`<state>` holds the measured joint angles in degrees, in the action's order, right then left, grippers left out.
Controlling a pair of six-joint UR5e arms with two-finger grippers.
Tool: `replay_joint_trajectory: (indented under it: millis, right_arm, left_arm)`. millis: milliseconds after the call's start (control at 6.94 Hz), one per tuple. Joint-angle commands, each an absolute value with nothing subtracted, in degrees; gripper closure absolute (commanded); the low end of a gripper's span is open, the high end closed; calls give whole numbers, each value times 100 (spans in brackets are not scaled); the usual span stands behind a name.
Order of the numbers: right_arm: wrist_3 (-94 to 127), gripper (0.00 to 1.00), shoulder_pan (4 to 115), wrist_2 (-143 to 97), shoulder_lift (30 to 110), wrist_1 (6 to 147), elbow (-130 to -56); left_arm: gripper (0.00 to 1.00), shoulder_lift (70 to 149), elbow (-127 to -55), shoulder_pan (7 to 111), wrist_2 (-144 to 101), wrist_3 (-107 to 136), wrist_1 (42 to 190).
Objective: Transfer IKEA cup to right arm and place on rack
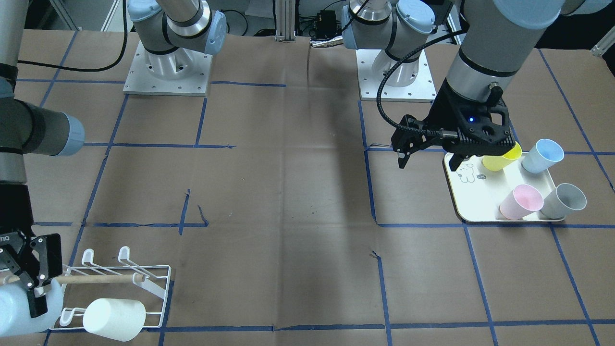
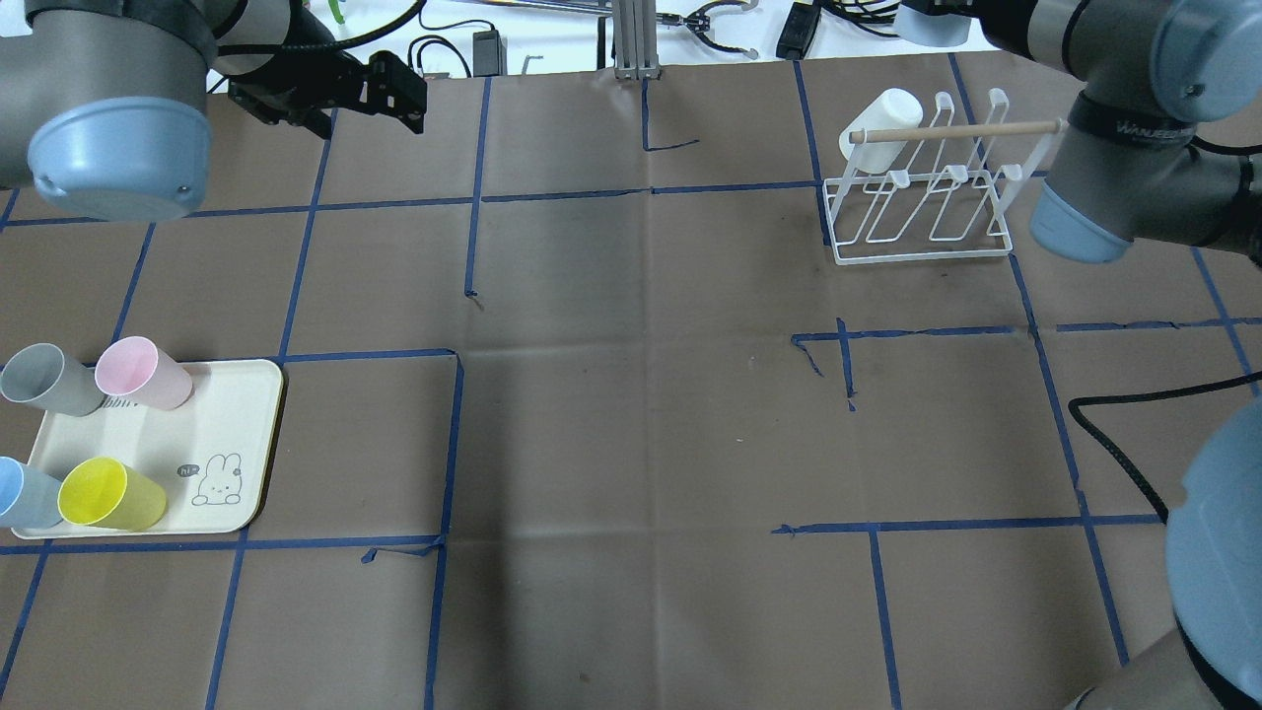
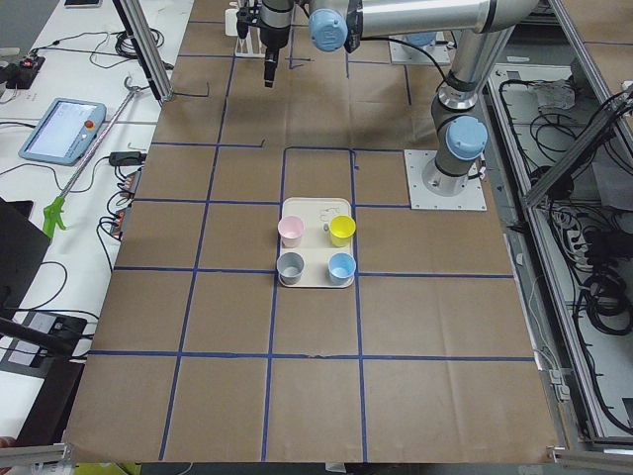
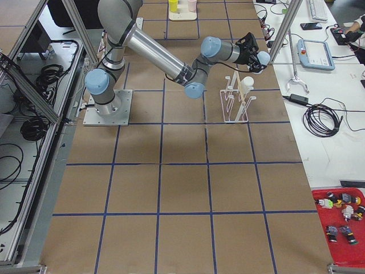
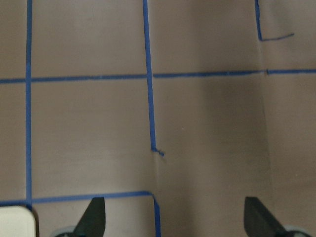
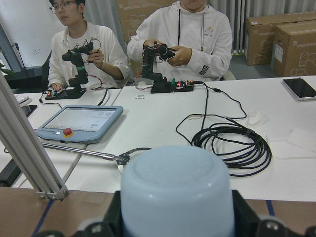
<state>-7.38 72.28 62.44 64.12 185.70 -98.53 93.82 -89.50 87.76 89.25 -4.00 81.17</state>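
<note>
My right gripper (image 1: 30, 287) is shut on a pale blue cup (image 1: 19, 315) and holds it at the end of the white wire rack (image 1: 96, 278), beside its wooden dowel. The right wrist view shows this cup (image 6: 177, 192) bottom up between the fingers. A white cup (image 1: 114, 318) hangs on the rack's other end, and it also shows in the overhead view (image 2: 880, 123). My left gripper (image 1: 402, 149) is open and empty, high above the table beside the tray; its two fingertips (image 5: 94, 217) stand wide apart.
A cream tray (image 1: 473, 192) holds a yellow cup (image 1: 502, 157), a blue cup (image 1: 543, 155), a pink cup (image 1: 521, 202) and a grey cup (image 1: 564, 201). Two operators sit behind a white desk (image 6: 163, 118) past the table's edge. Blue tape lines cross the brown table.
</note>
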Motion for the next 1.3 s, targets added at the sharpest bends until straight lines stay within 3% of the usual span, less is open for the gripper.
replay_joint_trajectory:
  millis: [0, 1152]
  right_arm:
    - [-1606, 83, 6936, 6144, 5908, 18763, -9573]
    - [-1995, 83, 6706, 6038, 5617, 19362, -10229]
  left_arm:
    - [0, 9272, -8781, 8789, 9062, -369, 8797]
    - [0, 9026, -8903, 8824, 8903, 97, 8789]
